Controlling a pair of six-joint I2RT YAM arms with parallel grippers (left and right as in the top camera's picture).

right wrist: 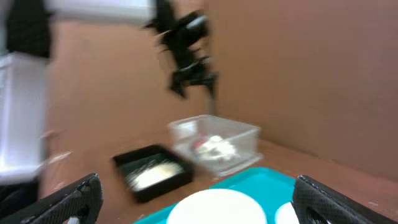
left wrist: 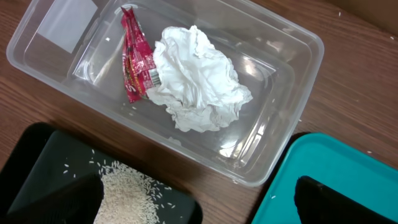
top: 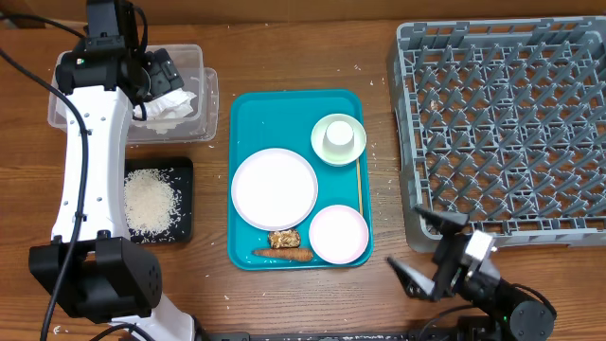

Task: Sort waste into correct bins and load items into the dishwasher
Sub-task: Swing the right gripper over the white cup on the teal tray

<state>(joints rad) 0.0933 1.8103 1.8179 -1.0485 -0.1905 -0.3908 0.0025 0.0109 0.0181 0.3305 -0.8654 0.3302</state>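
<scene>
A teal tray [top: 248, 114] holds a large white plate [top: 275, 188], a white bowl [top: 338, 233], a green dish with a white cup [top: 338, 138], a thin stick [top: 360, 185] and food scraps [top: 283, 245]. My left gripper [top: 156, 76] is open and empty above the clear bin [left wrist: 277, 43], which holds a crumpled white tissue [left wrist: 198, 78] and a red wrapper [left wrist: 137, 56]. My right gripper [top: 431, 254] is open and empty, raised near the table's front edge, right of the tray. The grey dishwasher rack [top: 502, 123] stands at the right.
A black bin with rice [top: 151, 201] sits below the clear bin, left of the tray; it also shows in the left wrist view [left wrist: 130, 193]. The right wrist view is blurred and shows the plate [right wrist: 217, 208], the black bin [right wrist: 152, 171] and the left arm [right wrist: 186, 50].
</scene>
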